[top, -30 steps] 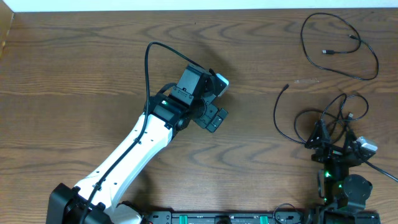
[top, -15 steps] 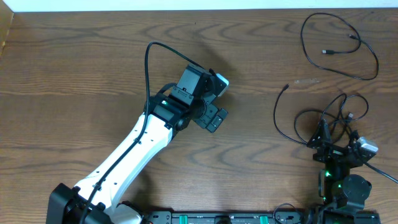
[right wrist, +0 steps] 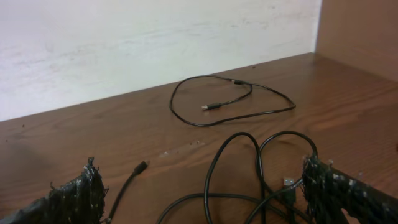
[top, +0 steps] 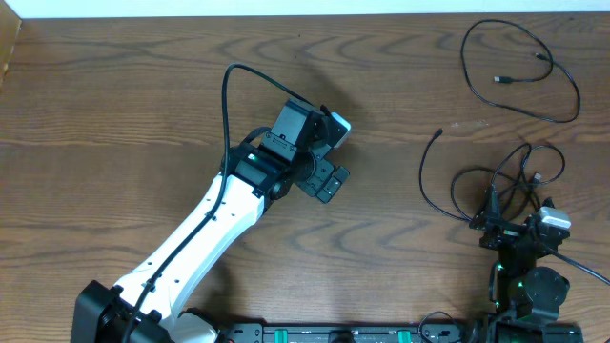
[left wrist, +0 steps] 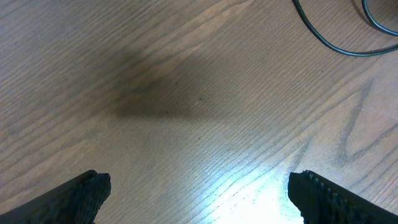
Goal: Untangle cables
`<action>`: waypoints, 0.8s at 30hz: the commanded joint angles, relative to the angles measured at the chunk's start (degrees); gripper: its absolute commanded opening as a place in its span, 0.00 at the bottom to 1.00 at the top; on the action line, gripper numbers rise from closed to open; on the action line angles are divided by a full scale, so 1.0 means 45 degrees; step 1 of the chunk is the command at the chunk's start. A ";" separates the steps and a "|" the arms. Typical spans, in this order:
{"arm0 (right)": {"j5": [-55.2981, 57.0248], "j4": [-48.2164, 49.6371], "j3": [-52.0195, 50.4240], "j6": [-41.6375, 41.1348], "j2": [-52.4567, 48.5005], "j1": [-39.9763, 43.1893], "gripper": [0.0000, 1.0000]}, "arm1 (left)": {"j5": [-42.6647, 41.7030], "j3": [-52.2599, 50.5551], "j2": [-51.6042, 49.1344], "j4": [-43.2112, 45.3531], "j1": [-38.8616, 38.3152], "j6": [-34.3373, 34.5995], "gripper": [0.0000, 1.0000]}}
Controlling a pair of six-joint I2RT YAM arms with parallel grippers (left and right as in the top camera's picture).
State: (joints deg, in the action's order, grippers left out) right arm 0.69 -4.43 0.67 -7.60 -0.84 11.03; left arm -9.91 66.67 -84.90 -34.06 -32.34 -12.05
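Rightward, cables (top: 510, 186) near table (top: 143, 95) edge.

L arm (top: 205, 238) runs diag. from its base at bottom-left up toward ctr: white forearm, black wrist. L gripper (top: 334, 152) at the end, jaws spread wide, nothing betw. them. In wrist view its fingertips (left wrist: 81, 196) sit at the lower corners. R arm (top: 529, 291) is folded compact over its base, bottom-right. R gripper (top: 519, 227) points away from base, jaws likewise wide apart.
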 commanded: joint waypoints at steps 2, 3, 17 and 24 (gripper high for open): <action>0.0044 0.0005 -0.0083 0.0209 0.0131 -0.0010 0.99 | 0.0121 0.0151 -0.0039 0.0005 0.0039 -0.0029 0.98; 0.0049 0.0005 -0.0083 0.0180 0.0131 -0.0053 0.99 | 0.0117 0.0151 -0.0039 0.0000 0.0039 -0.0029 0.98; -0.0049 -0.0005 -0.0083 0.0185 0.0131 -0.1967 0.99 | 0.0121 0.0151 -0.0039 0.0000 0.0039 -0.0029 0.98; -0.0049 -0.0005 -0.0083 0.0185 0.0131 -0.2472 0.99 | 0.0121 0.0151 -0.0039 0.0005 0.0039 -0.0029 0.99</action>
State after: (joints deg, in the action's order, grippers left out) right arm 0.40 -4.45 0.67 -7.33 -0.84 0.30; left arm -9.91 66.67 -84.90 -34.06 -32.34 -12.05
